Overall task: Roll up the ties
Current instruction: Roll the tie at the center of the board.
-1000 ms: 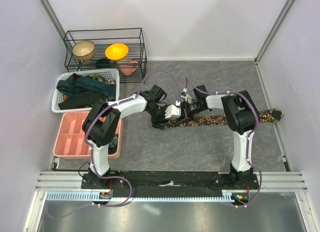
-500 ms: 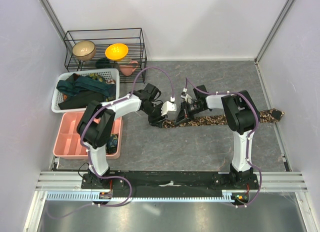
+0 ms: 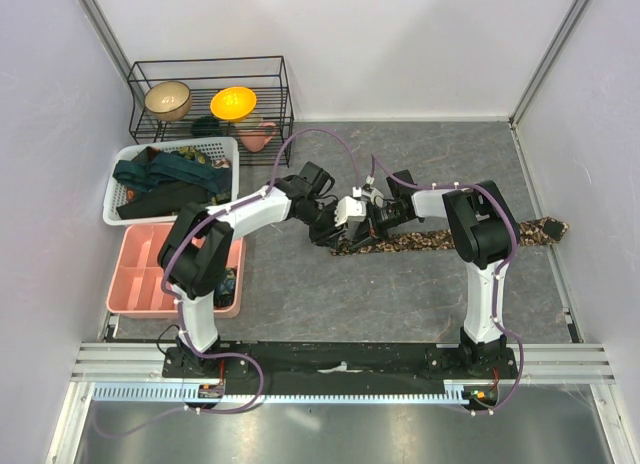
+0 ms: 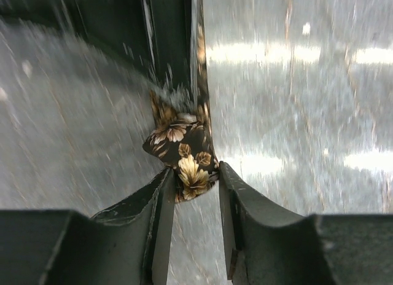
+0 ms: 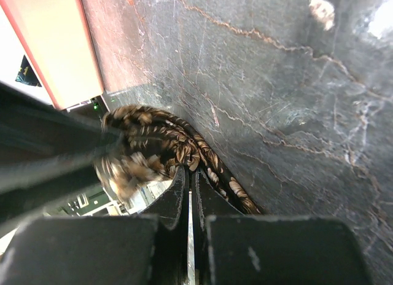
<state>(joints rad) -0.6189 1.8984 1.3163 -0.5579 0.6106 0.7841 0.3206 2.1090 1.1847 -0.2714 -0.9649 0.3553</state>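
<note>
The brown-and-tan speckled tie (image 3: 440, 240) lies as a flat strip across the table, running right to its wide end near the right wall. Its left end is bunched into a partial coil. My left gripper (image 3: 342, 224) is closing on that coiled end; in the left wrist view the floral fabric (image 4: 184, 150) fills the gap between the fingertips of the gripper (image 4: 191, 180). My right gripper (image 3: 362, 227) meets it from the right. In the right wrist view the gripper (image 5: 190, 171) is shut, pinching the coil (image 5: 153, 140). Dark teal and black ties (image 3: 170, 174) lie in the basket.
A white mesh basket (image 3: 118, 189) stands at the left and a pink compartment tray (image 3: 150, 269) lies in front of it; the tray also shows in the right wrist view (image 5: 55, 45). A black wire rack (image 3: 210, 94) with bowls stands at the back left.
My left gripper pulled back left off the tie end half a second ago, then returned right onto the coil. The right gripper stayed on the tie.
</note>
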